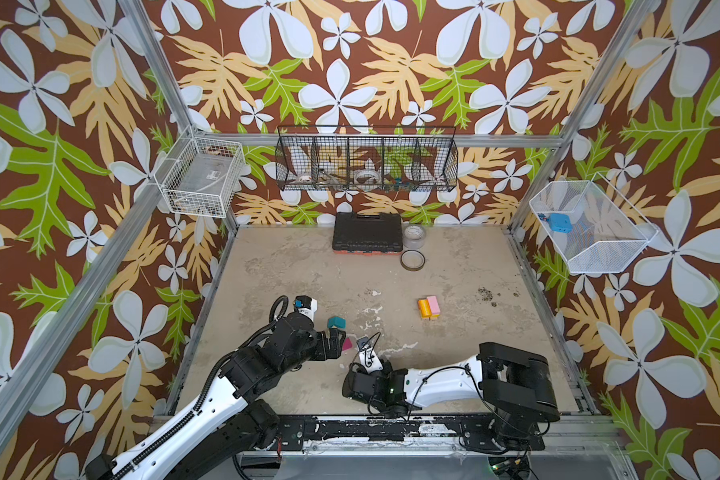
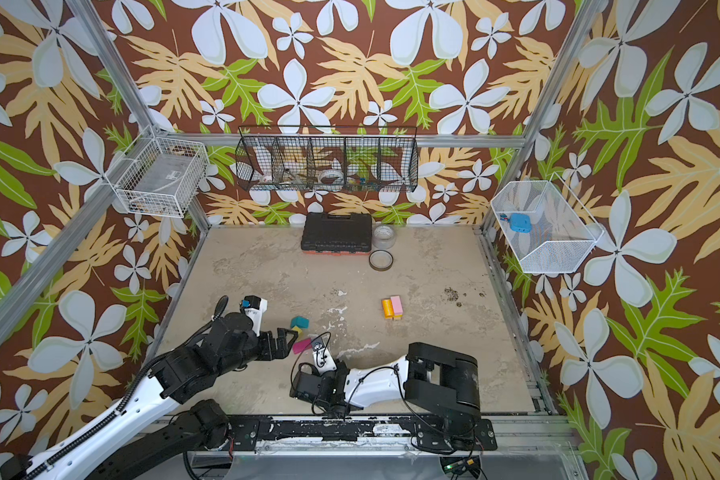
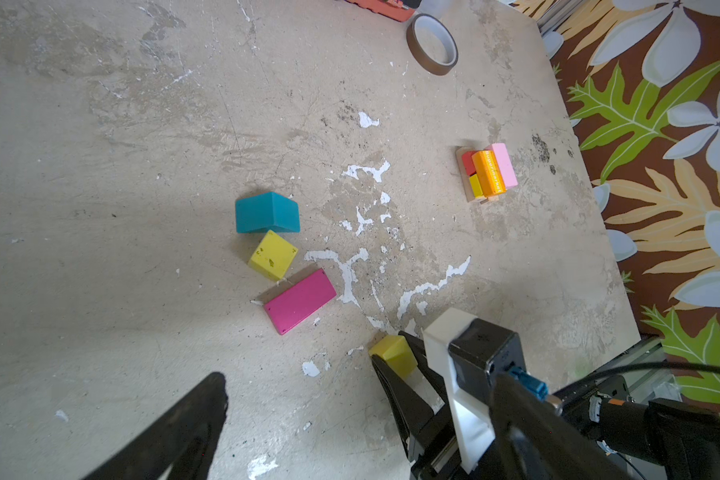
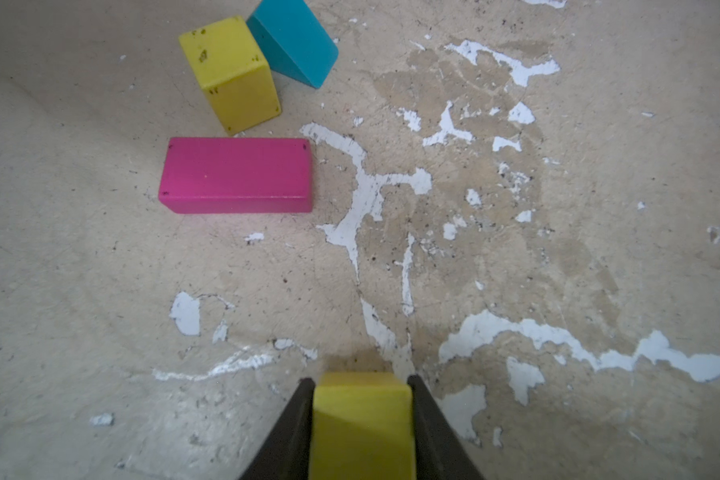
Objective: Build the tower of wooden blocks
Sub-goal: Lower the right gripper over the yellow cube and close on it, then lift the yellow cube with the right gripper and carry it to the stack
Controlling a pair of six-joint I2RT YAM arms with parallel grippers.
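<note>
I'm gripping the yellow cube (image 4: 362, 432) in the right gripper (image 4: 360, 384), jaws pressing both its sides, low over the table (image 4: 558, 249) (lifted or not, I cannot tell). Next, I'm judging, comes a carry to the started tower (image 1: 429, 307), well apart, and a level set-down. The left gripper (image 1: 336, 341) is hanging with jaws wide apart high over the table. In both top views the right wrist (image 1: 371, 359) is hiding the cube.
</note>
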